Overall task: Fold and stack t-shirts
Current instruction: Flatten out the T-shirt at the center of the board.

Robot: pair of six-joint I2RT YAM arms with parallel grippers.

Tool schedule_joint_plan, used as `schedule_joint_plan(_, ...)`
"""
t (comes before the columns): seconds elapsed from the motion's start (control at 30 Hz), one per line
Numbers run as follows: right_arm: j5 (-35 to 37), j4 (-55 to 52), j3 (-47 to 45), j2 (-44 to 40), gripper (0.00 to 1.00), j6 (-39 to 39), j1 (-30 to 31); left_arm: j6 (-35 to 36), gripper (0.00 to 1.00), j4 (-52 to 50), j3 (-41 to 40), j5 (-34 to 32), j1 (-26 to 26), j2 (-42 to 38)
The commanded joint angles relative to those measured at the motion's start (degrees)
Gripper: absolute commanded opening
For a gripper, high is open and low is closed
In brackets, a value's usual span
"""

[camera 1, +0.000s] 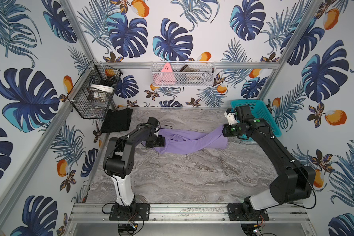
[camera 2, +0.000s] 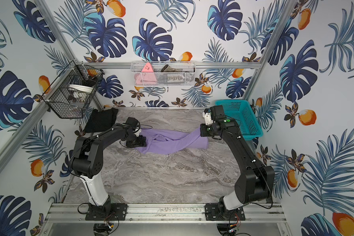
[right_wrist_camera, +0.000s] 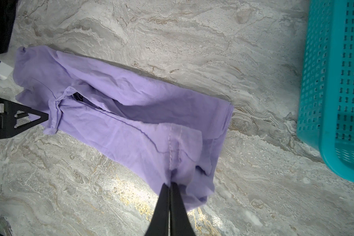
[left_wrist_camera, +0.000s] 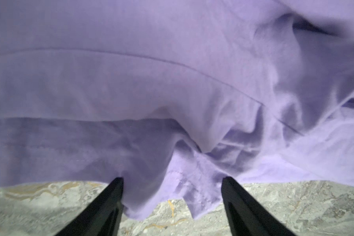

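Across the far half of the table, the purple shirt lies as a twisted, bunched band running between both arms. Right gripper is clamped tight on a hem corner beside a stitched seam and holds that end lifted off the surface. My read: it anchors one end so the cloth can be pulled flat before any fold. Left gripper sits low at the opposite end, jaws apart, with a flap of the shirt's edge lying between the fingers but not pinched; it looks lined up to take that edge. So the shirt is gripped on the right and only straddled on the left, with its middle resting on the table. Collar opening faces up near the left end. Black shirt sits folded in the far left corner, apart from the purple one, likely the stack base. Teal basket is just beyond the right gripper, not involved. No fold made yet.
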Motion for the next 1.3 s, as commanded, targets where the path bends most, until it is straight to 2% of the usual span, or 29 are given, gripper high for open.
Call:
schedule_joint_plan(0.0,0.60,1.10,-0.11,-0.50,0.00,0.13,-0.30,0.84,0.73,0.10,0.45,-0.82,-0.85,0.33)
schedule_joint_plan(0.03,0.66,1.15,-0.20,-0.58,0.00,0.18,-0.38,1.07,0.67,0.03,0.45,-0.87,-1.01,0.39)
schedule_joint_plan(0.1,0.64,1.23,-0.30,-0.58,0.00,0.12,-0.55,1.53,0.49,-0.06,0.35,-1.71,-1.33,0.15)
schedule_joint_plan(0.17,0.64,1.40,-0.39,-0.50,0.00,0.07,-0.66,1.83,0.13,-0.34,0.27,-2.82,-1.41,0.00)
schedule_joint_plan(0.2,0.65,1.53,-0.47,-0.50,0.00,0.03,-0.74,1.70,0.00,-0.42,0.31,-3.73,-1.48,-0.12)
schedule_joint_plan(0.57,0.26,2.38,-1.24,-0.74,0.00,-1.26,-1.36,3.35,0.00,-4.87,4.83,-6.79,-1.40,-4.99)
schedule_joint_plan(0.7,-0.02,2.30,-1.10,-0.93,0.00,-2.02,-1.36,5.69,0.00,-8.40,12.81,-8.26,-1.26,-8.64)
schedule_joint_plan(0.87,-1.56,0.71,-0.20,-0.59,0.00,-3.79,-1.36,7.48,0.00,-10.22,27.64,-12.07,-0.86,-9.70)
schedule_joint_plan(1.07,-4.73,-2.67,1.62,-0.79,0.00,-4.51,-1.36,10.93,0.00,-8.91,43.11,-20.49,-0.30,-3.94)
schedule_joint_plan(1.27,-7.19,-5.71,0.98,-4.36,0.00,-4.43,-1.36,15.35,0.00,-6.63,56.38,-28.18,0.74,9.91)
